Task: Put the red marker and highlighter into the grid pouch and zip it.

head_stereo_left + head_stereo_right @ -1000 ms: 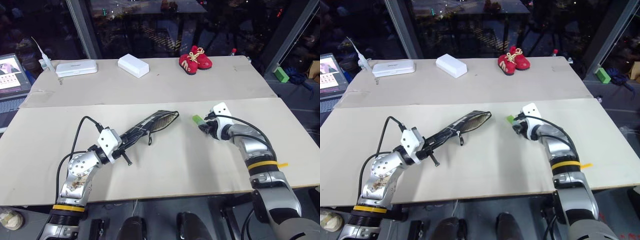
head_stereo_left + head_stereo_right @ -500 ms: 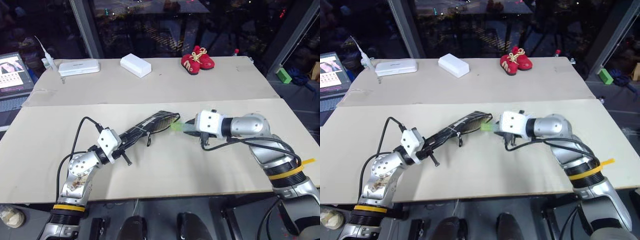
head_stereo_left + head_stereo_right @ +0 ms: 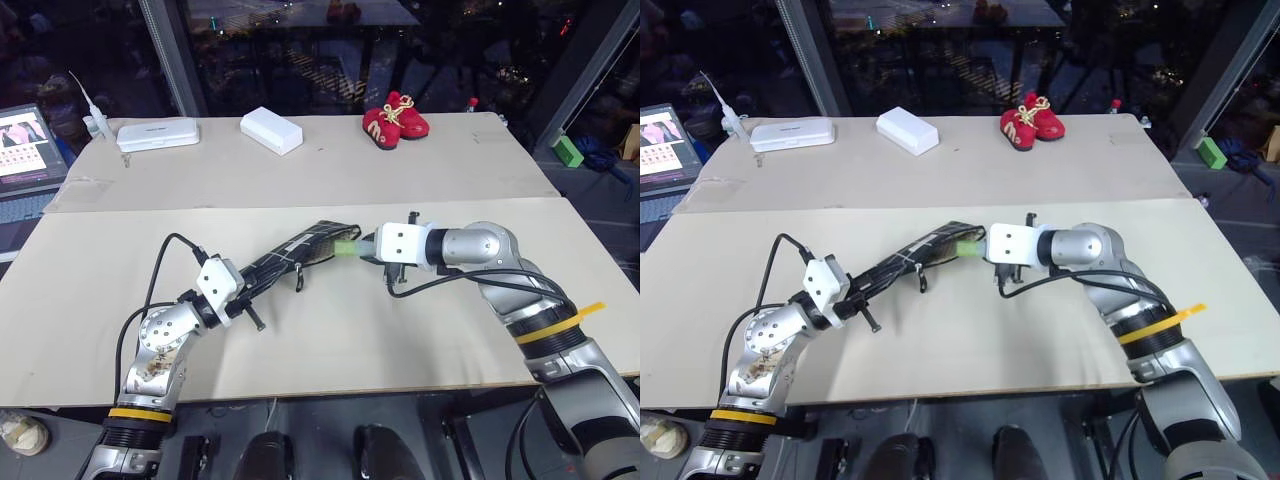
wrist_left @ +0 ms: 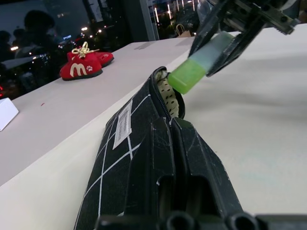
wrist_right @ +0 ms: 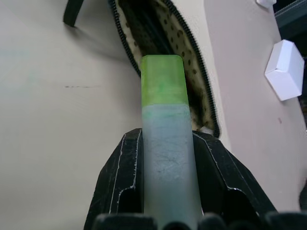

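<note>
Right jaws (image 5: 165,201) clamp the highlighter (image 5: 165,124) (green end at the mouth), left jaws (image 4: 192,167) pinch the grid pouch (image 3: 290,258).

Even overhead light leaves the table (image 3: 420,330) bright with soft shadows. Beyond it, the upper frame is dark, dotted with small lights.

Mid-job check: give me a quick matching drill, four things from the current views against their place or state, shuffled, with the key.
Things:
1. highlighter
2. grid pouch
3. red baby shoes
4. left gripper

Place or state:
A. at the table's far edge
B. unzipped at one end, mouth open
C. shut on the pouch's near end
D. clamped in the right gripper, green end at the pouch mouth

Pairs: 1-D, 2-B, 3-A, 4-C
</note>
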